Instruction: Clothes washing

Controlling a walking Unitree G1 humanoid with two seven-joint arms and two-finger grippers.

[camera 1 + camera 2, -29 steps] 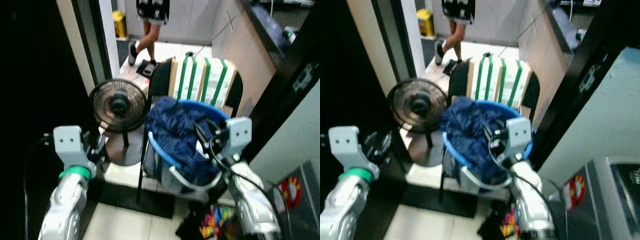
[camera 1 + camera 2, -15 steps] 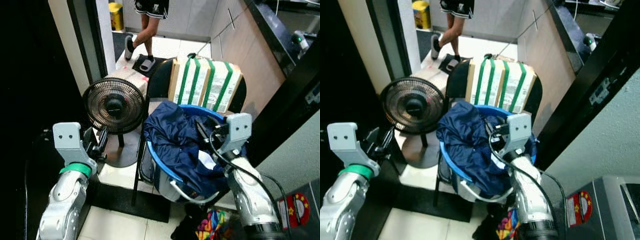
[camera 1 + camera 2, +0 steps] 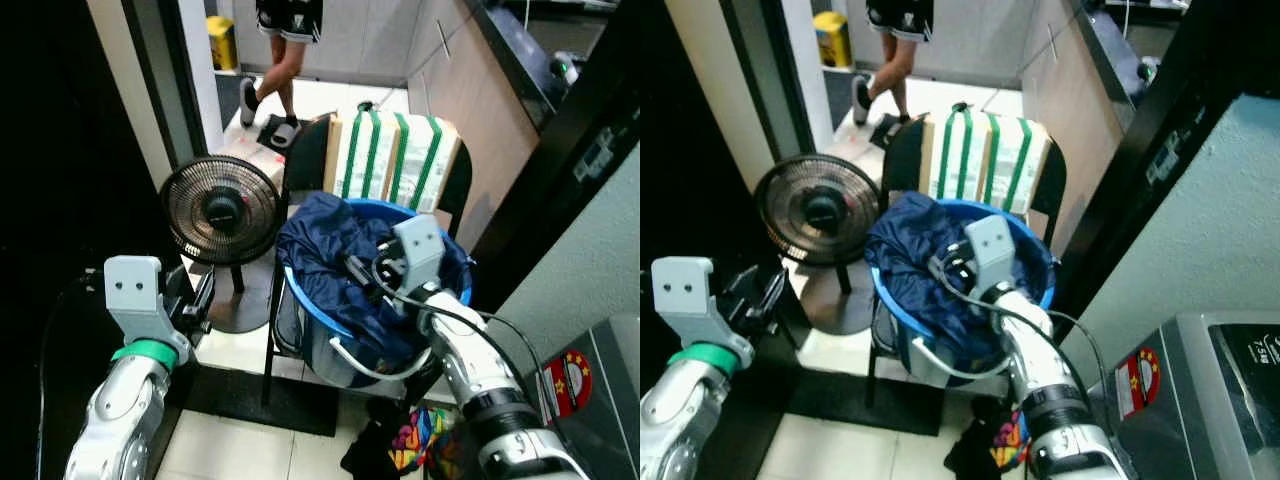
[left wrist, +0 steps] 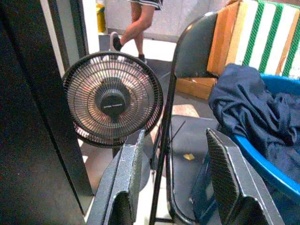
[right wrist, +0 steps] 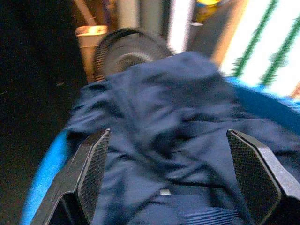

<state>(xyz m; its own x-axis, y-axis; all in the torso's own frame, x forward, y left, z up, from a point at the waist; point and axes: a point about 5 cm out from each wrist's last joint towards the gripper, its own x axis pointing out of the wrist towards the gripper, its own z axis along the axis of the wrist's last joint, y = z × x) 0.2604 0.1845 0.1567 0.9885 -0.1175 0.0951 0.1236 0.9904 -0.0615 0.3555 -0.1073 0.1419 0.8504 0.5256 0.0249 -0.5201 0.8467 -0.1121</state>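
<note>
A blue basin [image 3: 298, 291] heaped with navy blue clothes [image 3: 322, 248] sits on a black folding chair [image 4: 188, 52]. My right gripper [image 3: 357, 271] reaches in over the basin, just above the clothes. In the right wrist view the gripper [image 5: 168, 136] is wide open, with the navy cloth [image 5: 164, 108] spread beneath its fingers and nothing between them. My left gripper [image 3: 201, 296] hangs lower, left of the chair and in front of a floor fan [image 3: 220, 209]. The left wrist view shows the left gripper [image 4: 174, 137] open and empty.
A cardboard box with green stripes [image 3: 395, 160] leans on the chair back. A person's legs [image 3: 276, 62] stand in the doorway beyond. Colourful cloth [image 3: 417, 446] lies on the floor under the chair. A grey washing machine [image 3: 1230, 400] stands at the right. A dark wall closes the left side.
My right gripper has swung left and forward, from the basin's right rim to over the navy clothes. The left arm has hardly moved. The camera has shifted slightly.
</note>
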